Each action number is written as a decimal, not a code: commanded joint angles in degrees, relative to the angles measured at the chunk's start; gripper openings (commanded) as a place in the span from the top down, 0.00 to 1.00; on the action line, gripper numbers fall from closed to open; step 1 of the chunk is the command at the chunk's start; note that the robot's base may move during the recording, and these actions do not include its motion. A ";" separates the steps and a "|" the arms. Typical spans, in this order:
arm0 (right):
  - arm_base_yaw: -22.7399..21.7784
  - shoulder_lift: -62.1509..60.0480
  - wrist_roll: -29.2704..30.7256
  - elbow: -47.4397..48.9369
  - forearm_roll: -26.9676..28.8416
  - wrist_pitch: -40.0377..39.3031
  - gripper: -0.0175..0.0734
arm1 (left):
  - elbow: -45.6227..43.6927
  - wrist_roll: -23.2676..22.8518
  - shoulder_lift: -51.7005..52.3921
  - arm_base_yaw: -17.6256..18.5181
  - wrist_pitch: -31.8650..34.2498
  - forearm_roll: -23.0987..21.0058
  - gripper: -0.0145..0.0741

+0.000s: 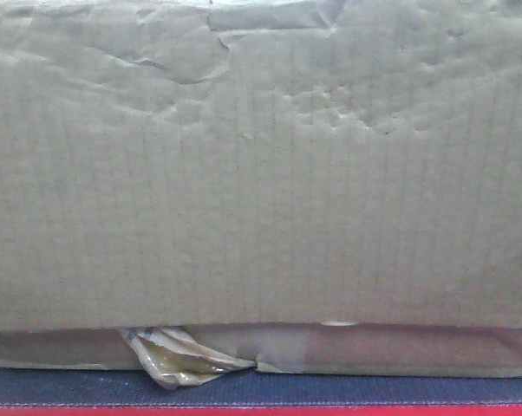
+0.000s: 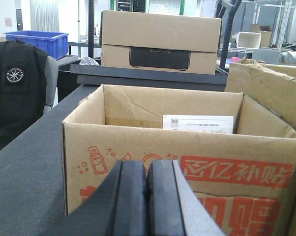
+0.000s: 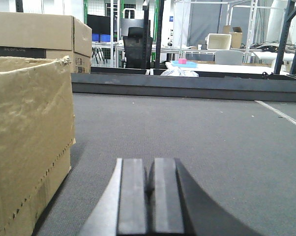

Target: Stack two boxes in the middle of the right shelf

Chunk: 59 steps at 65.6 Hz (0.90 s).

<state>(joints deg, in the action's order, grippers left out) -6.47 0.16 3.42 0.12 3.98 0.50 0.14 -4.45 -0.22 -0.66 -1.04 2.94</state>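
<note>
Exterior front-facing view: large box [image 1: 261, 173], edges cut off, sits on thin box [image 1: 391, 350] — left gripper [image 2: 147, 172], right gripper [image 3: 150, 172] pressed together.

Left gripper [image 2: 147, 168] – flat black pads [image 2: 131, 196], right gripper [image 3: 150, 166] alike, dark curved fingers [image 3: 197, 211]

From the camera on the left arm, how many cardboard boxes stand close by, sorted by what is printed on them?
Box with red print: 1
Box with black panel: 1
Plain brown box: 1
Total: 3 (small far-off boxes in the background are not counted)
</note>
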 commanded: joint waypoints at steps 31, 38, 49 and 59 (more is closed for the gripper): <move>-0.19 -0.16 0.24 -0.12 -0.07 -1.34 0.98 | -0.14 -0.37 0.22 0.41 1.04 -0.10 0.96; -0.19 -0.16 0.24 -0.12 -0.07 -1.34 0.98 | -0.14 -0.37 0.22 0.41 1.04 0.44 0.96; -0.19 -0.16 0.24 -0.12 -0.07 -1.34 0.98 | -0.14 -0.37 0.22 0.41 4.04 1.92 0.96; -0.19 -0.16 0.24 -0.12 -0.07 -1.34 0.98 | -6.37 -0.37 0.22 0.41 -3.67 2.58 0.96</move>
<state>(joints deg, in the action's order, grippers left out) -6.47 0.16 3.42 0.12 3.98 0.50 -2.27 -4.53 -0.18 -0.66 -2.11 4.89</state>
